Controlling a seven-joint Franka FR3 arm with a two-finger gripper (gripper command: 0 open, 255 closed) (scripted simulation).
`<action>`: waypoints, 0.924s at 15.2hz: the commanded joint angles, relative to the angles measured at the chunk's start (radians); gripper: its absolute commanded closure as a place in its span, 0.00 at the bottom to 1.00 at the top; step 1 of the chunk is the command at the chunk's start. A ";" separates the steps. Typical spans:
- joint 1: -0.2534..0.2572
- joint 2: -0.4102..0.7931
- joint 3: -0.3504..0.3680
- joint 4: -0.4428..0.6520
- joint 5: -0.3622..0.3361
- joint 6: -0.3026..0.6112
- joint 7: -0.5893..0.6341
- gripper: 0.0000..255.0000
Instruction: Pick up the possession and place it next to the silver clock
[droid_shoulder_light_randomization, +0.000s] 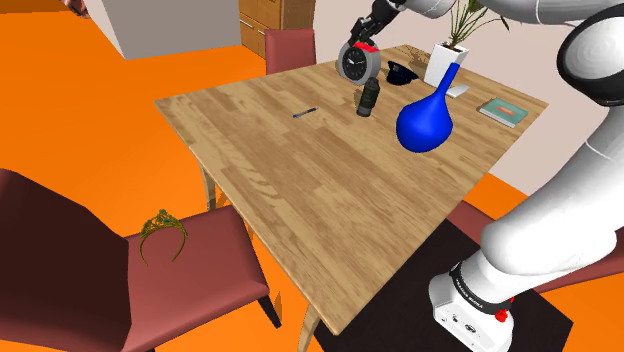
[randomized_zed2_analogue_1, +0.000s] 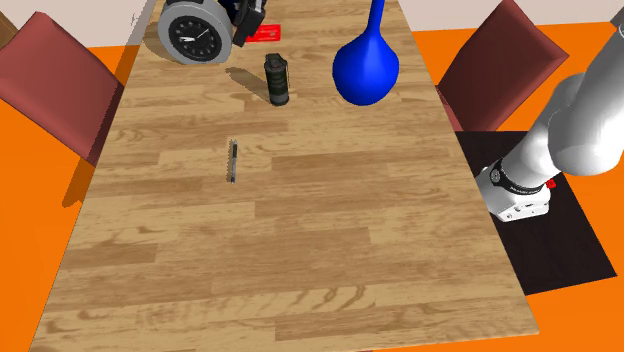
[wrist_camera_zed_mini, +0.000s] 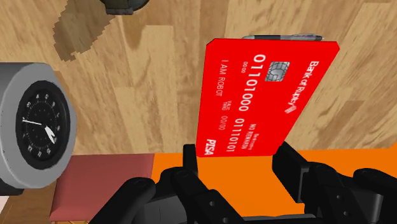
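Claw is being clamped on one end of the red bank card, which is being held above the wooden table, just beside the silver clock. Risk: thin card being released from height and skidding off the table edge.

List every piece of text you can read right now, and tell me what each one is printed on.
"01101000": large digits on the red card clasped in the gripper.
"I AM ROBOT": name line on the same card.
"PISA": logo at the card's corner.
"Bank of ...": the card's bank name; the last word is unclear.
Other small lines on the card: "01110101" and "00/00" can be read; the tiniest print is too small to read.
Silver clock dial numerals: too small to read.
Label on the arm's base: too small to read.
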 joint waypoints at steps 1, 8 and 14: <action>-0.023 0.037 -0.012 0.054 0.017 -0.025 -0.044 1.00; -0.107 0.194 -0.045 0.283 0.058 -0.129 -0.167 1.00; -0.149 0.298 -0.054 0.416 0.072 -0.175 -0.221 1.00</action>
